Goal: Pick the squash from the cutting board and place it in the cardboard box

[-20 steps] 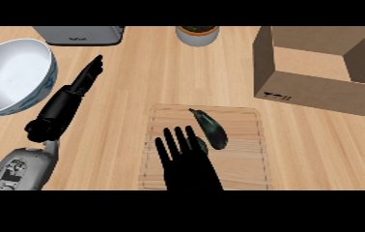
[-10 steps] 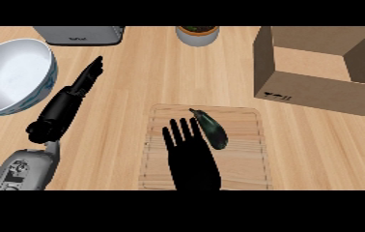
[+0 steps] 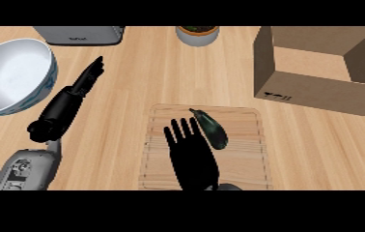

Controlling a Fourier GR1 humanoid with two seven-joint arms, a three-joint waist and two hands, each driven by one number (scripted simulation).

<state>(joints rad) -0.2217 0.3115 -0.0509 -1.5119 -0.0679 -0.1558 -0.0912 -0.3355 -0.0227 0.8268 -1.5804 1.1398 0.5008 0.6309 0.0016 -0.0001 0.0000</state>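
right hand (image 3: 191,153), fingers spread, partly hides cutting board (image 3: 246,163) beside squash (image 3: 212,129).

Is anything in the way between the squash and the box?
Nothing visible is. The squash lies on the cutting board, beside the open right hand. Only bare counter lies between it and the open cardboard box.

This place is a kitchen. The top is a long wooden counter (image 3: 143,81) with light boards. A wooden cutting board (image 3: 242,163) lies on it, with a dark green squash (image 3: 212,128) on top, ready like food for cooking. A big white bowl (image 3: 21,79) sits at the left edge. At the back stand a grey toaster-like machine (image 3: 78,34) and a small pot (image 3: 197,34). A cardboard box (image 3: 314,74) sits open at the right.
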